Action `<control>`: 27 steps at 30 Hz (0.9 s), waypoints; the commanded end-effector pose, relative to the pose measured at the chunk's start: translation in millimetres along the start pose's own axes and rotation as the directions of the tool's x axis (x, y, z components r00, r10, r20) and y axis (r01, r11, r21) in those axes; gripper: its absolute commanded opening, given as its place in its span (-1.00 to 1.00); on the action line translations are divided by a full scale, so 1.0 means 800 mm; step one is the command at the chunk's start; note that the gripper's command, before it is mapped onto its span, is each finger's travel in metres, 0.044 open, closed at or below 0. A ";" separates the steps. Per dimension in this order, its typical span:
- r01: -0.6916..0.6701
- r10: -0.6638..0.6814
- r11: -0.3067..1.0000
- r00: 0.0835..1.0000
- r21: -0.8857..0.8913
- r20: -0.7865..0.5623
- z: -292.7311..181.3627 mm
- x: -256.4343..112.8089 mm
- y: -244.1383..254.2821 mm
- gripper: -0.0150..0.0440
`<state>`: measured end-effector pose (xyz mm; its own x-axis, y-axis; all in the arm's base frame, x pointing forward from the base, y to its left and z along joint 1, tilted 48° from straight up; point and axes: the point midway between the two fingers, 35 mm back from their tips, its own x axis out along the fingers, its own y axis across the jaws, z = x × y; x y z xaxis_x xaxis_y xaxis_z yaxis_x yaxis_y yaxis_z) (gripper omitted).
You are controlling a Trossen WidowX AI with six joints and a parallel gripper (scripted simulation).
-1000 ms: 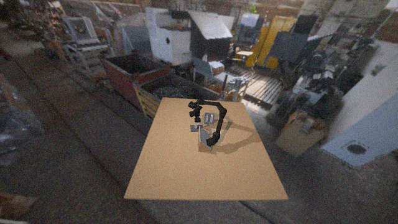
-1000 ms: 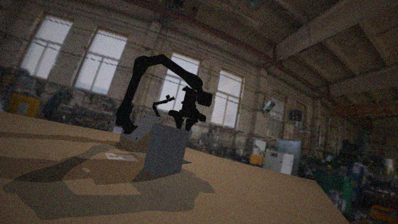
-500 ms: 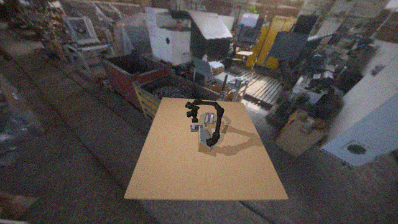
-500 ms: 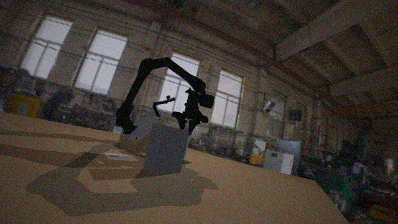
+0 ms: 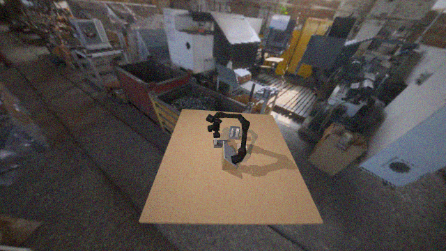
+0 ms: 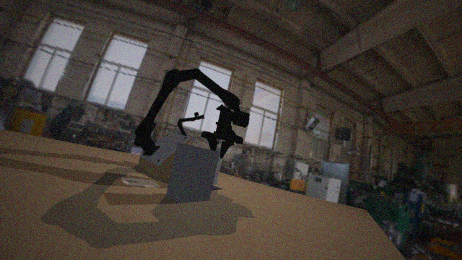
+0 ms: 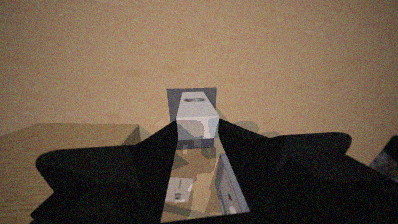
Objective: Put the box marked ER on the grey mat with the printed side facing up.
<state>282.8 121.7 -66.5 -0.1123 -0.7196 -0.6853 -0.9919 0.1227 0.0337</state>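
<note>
- At the grey mat [image 5: 219, 145] [image 7: 173, 97], the gripper [image 5: 217, 137] [image 6: 219, 151] [image 7: 197, 124] points down, its fingers partly spread and pinching a white box [image 5: 215, 141] [image 6: 217, 171] [image 7: 196, 107].
- That box is over the mat in the wrist view, with mat surface showing beyond it and below it; whether it touches the mat cannot be told.
- A dark mark shows on one of its pale faces, too blurred to read, so whether this is the ER box cannot be told.
- Just beside the mat, toward the lower right in the top view, stands a wedge-shaped block [image 5: 228, 153] [image 6: 157, 157] [image 7: 75, 150] with a grey sloping face and wood-coloured sides; the arm's foot is on it.
- Near the mat, toward the upper right in the top view, is the grey bin [image 5: 231, 137] [image 6: 193, 173] [image 7: 231, 185], with two pale boxes [image 5: 235, 131] standing in it.
- Left of the mat in the top view, open tabletop [image 5: 188, 181] [image 6: 289, 224] [image 7: 200, 45] runs to the side edge.
- The mat lies well in from the table's edges, the front one being farthest off.
</note>
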 end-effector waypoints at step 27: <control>-0.003 0.003 1.000 1.000 -0.002 -0.002 0.000 -0.009 0.001 0.32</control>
<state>282.3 122.9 -64.5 -0.1146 -0.7228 -0.6815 -0.9919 0.1210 0.0384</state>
